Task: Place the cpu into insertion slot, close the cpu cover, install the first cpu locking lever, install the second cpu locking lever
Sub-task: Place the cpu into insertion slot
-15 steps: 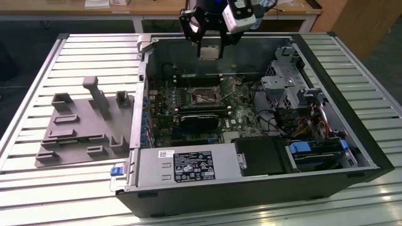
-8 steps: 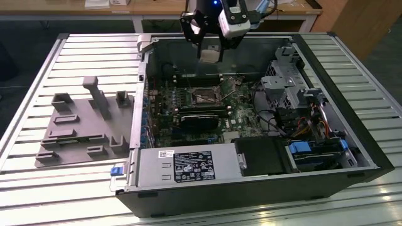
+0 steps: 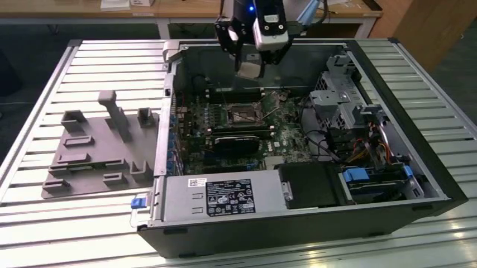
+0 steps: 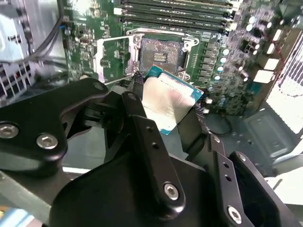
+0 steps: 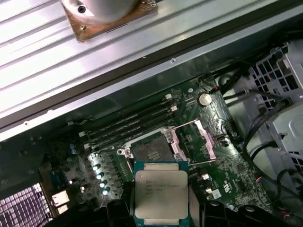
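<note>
- One gripper (image 4: pixel 168 94) on one arm, so no nearer-side choice. Its fingers (image 4: pixel 142 123) are clamped on opp. edges of the cpu (image 5: pixel 161 194), metal top facing the first wrist cam.
- One cpu, held in the air over the open pc case (image 3: pixel 298 234), apart from the board.
- One insertion slot (image 5: pixel 150 150), empty w/ dark centre showing. In both wrist views it sits just past the cpu's leading edge. In the exterior view it lies lower in the picture than the gripper, so we judge it down and a bit ahead of the chip.
- Cpu is near-square, so no real long axis. Its edges look slightly skewed vs. the slot rim.
- One cpu cover (image 5: pixel 207 140), swung open just beside the slot.
- Levers: two thin ones.
- One grey fixture tray (image 3: pixel 89 162) on the table (image 3: pixel 44 234), at the exterior view's left, well apart.
</note>
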You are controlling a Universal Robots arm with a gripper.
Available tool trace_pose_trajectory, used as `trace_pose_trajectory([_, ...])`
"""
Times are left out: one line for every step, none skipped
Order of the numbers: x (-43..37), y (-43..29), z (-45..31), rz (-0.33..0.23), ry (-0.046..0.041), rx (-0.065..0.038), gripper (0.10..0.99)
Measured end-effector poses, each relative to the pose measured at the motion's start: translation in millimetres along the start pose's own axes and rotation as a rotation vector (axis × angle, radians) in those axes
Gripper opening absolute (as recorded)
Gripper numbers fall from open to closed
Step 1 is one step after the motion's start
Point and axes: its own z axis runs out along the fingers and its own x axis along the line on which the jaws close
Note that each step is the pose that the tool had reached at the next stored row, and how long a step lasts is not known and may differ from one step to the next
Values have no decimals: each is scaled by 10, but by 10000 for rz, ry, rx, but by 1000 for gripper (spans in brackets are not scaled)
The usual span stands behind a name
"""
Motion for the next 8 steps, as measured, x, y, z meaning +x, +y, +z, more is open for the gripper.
trace_pose_trajectory([0, -1, 11, 179, -16, -3, 537])
trace_pose_trajectory([0, -2, 21, 363, -32, -6, 537])
trace_pose_trajectory([-1, -3, 32, 554, -49, -10, 537])
trace_pose_trajectory([-1, -3, 40, 729, -65, -14, 537])
trace_pose_trajectory([-1, -4, 46, 882, -79, -15, 537])
trace_pose_trajectory([-1, -5, 53, 1029, -92, -19, 537])
trace_pose_trajectory([-1, -6, 61, 1199, -107, -22, 537])
trace_pose_trajectory([-1, -6, 67, 1366, -122, -25, 537])
